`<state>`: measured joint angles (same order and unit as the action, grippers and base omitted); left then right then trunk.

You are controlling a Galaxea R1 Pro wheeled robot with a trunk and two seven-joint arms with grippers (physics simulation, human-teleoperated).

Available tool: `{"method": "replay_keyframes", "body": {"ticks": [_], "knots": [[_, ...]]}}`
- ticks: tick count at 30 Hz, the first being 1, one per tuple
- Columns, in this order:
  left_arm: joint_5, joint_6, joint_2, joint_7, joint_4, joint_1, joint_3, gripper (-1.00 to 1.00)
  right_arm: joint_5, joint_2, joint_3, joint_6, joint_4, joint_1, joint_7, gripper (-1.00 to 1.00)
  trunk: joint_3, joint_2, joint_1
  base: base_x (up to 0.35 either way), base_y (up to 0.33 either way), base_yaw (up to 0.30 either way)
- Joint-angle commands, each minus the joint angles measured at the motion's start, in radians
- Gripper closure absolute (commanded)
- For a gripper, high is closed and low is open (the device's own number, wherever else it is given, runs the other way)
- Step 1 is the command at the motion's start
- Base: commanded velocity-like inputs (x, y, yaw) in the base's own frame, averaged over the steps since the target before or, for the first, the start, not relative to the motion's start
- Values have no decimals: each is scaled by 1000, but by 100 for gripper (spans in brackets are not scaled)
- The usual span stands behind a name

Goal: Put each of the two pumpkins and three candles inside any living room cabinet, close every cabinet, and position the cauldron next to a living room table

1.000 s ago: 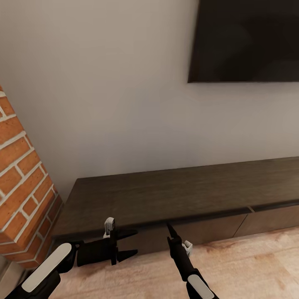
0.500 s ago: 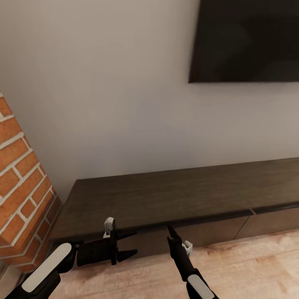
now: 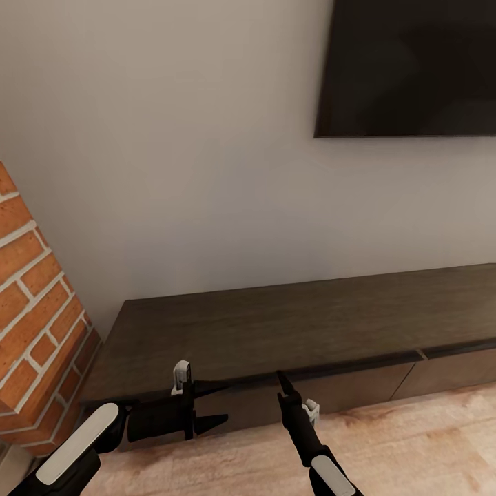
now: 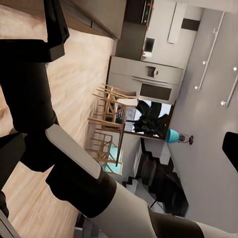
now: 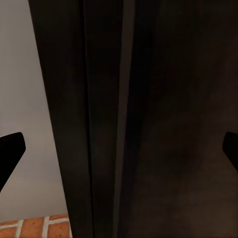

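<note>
Head view: cabinet (image 3: 275, 331) closed, below the wall-mounted television (image 3: 413, 69); left gripper (image 3: 215, 403) and right gripper (image 3: 281, 377), jaws spread and empty, before its front, apparently for opening.

We note black arms with white forearm panels at lower left (image 3: 79, 441) and lower centre (image 3: 331, 479); black pointed gripper fingers (image 3: 210, 419); small grey-white brackets (image 3: 180, 372) beside each wrist.
</note>
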<state>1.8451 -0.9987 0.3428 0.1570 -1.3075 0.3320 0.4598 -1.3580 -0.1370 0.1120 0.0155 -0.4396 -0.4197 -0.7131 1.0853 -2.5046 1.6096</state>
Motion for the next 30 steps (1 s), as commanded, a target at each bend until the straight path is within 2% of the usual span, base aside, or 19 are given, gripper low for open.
{"method": "replay_keyframes", "body": {"ticks": [1, 30], "knots": [[-7, 0, 1, 10, 1, 1, 2, -100, -10, 1, 5, 2, 1, -1, -3, -100, 1, 0, 0, 11, 0, 0], [-7, 0, 1, 10, 1, 1, 2, -100, -10, 2, 5, 2, 1, -1, -4, -100, 1, 0, 0, 20, 0, 0]]}}
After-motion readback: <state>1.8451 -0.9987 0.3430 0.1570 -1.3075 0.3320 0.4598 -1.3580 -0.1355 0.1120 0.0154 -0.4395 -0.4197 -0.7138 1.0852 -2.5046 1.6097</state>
